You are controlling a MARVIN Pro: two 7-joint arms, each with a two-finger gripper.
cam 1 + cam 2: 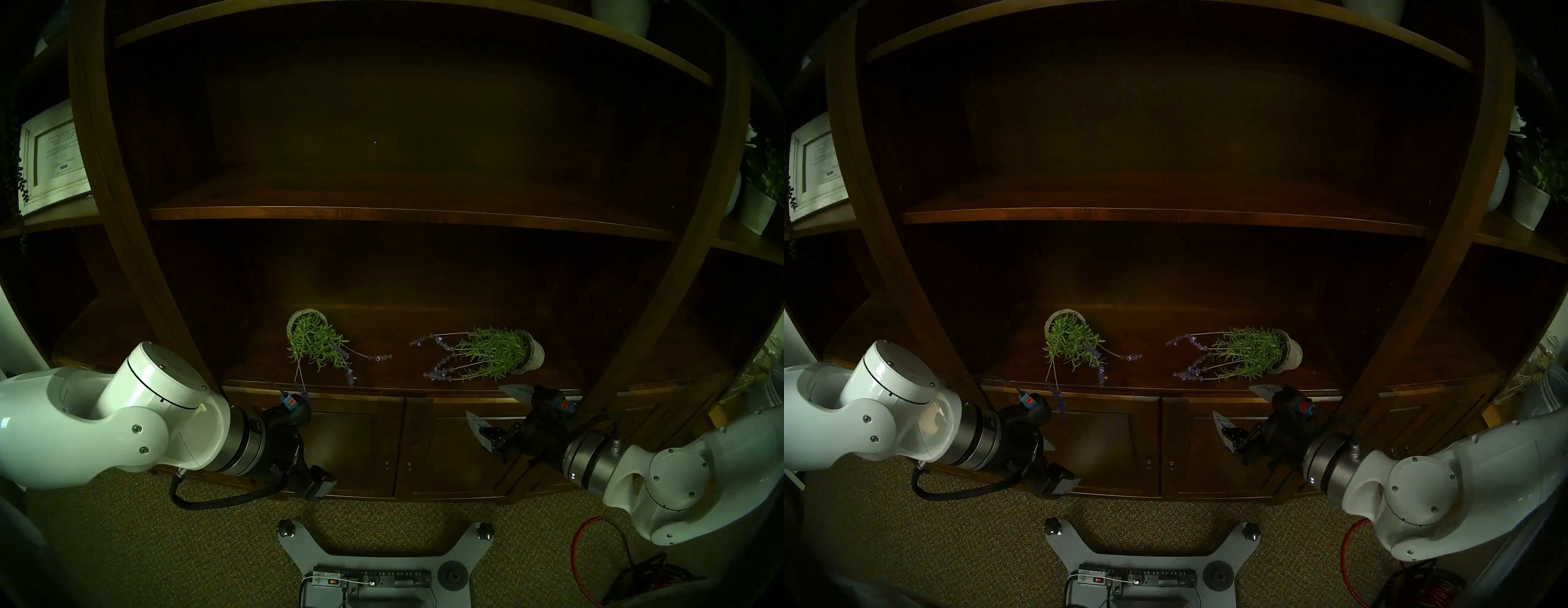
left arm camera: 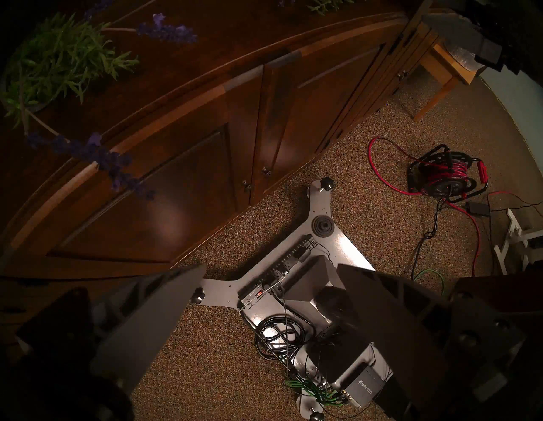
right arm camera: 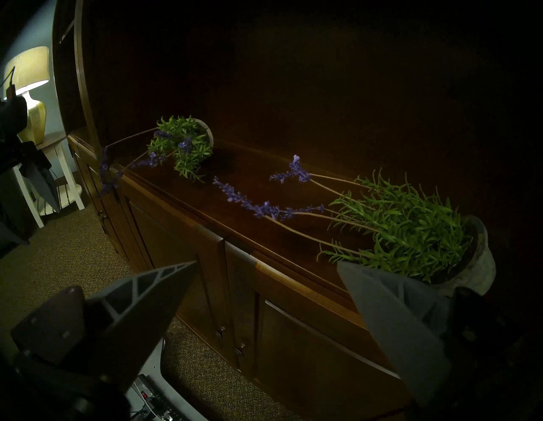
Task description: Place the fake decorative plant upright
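Observation:
Two fake lavender plants in grey pots lie on their sides on the cabinet's lower shelf point(image 1: 394, 373). The left plant point(image 1: 316, 342) point(image 3: 183, 147) points its stems forward over the shelf edge. The right plant point(image 1: 494, 352) point(image 3: 411, 232) points its purple flowers left, with its pot point(image 1: 532, 350) to the right. My right gripper point(image 1: 483, 399) point(image 3: 266, 264) hangs open just in front of the shelf edge, below the right plant and holding nothing. My left gripper point(image 2: 270, 266) is open and empty, aimed down at the floor in front of the cabinet doors, below the left plant.
An upper shelf board point(image 1: 382, 212) spans the cabinet above the plants. Cabinet doors point(image 1: 403, 441) stand shut below the shelf. A framed picture point(image 1: 53, 157) sits far left, a white potted plant point(image 1: 759, 199) far right. The robot base point(image 1: 373, 569) and a red cable reel point(image 2: 443, 176) are on the carpet.

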